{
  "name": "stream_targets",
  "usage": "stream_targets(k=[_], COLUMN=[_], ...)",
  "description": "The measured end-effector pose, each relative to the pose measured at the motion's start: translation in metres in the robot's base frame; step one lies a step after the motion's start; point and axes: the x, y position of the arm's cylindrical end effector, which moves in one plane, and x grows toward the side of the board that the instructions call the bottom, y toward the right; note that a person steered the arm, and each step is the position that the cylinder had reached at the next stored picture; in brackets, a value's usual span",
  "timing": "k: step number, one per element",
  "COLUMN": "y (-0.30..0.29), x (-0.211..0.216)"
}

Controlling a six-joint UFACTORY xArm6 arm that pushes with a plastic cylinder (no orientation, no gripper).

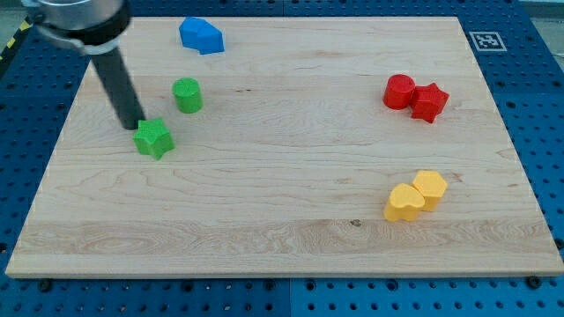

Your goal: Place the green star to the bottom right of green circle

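The green star lies on the wooden board at the view's left, below and to the left of the green circle. My tip stands just at the star's upper left edge, touching or nearly touching it. The rod slants up toward the view's top left corner. The green circle is a short upright cylinder, apart from the star and the tip.
A blue block lies near the board's top edge. A red cylinder and a red star touch at the right. A yellow heart and a yellow hexagon touch at the lower right.
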Motion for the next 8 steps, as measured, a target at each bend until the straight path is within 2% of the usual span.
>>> stream_targets(k=[1, 3, 8], y=[-0.006, 0.009, 0.078], x=[0.024, 0.043, 0.04])
